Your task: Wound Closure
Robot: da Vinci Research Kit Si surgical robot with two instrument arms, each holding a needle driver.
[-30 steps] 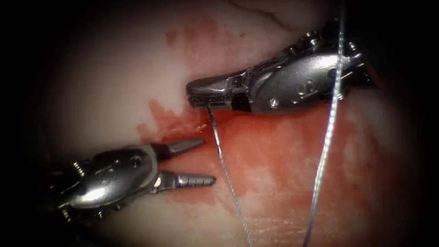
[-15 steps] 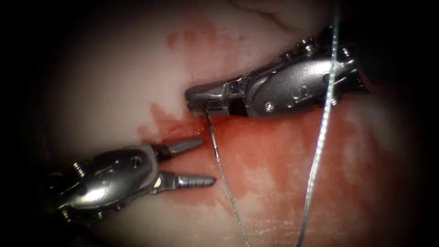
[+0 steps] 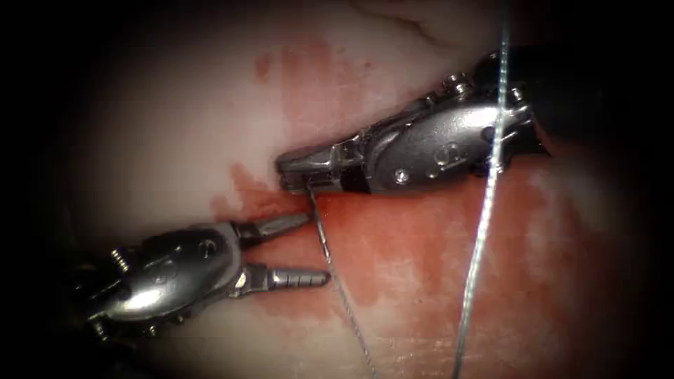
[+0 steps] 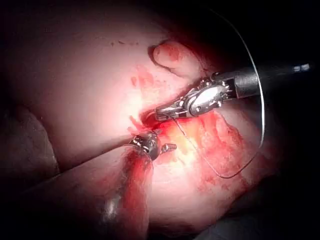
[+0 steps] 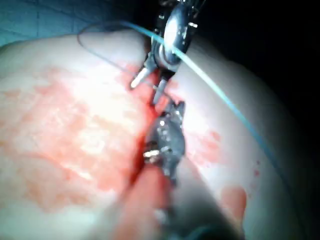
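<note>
1. The needle, with one thread, is the thing in hand. In the endoscope view the thread shows as two strands: a thin dark one that leaves the needle's lower end and runs down toward the near edge, and a paler one further right that crosses in front of the right tool's body and also runs to the near edge.
2. In the left wrist view the thread forms one wide loop, swinging out from the right tool and curving back round to it.
3. I can make out the needle but cannot say whether it sits in the tissue.
4. There are two tools. The right tool comes in from the right with its jaws pressed together on the needle a little back from the jaw tips, just above the red-stained band.
5. The left tool lies at the near left with its jaws spread apart, holding nothing. Its upper jaw tip is just beside the needle but I cannot tell if it touches.
6. The two tool tips are near each other, the right one further away and slightly left of the left tool's tips.
7. The tissue is pale at the far left; red fluid stains a broad patch under and to the right of both tools.
8. The cut itself is hard to pick out under the stain.
</note>
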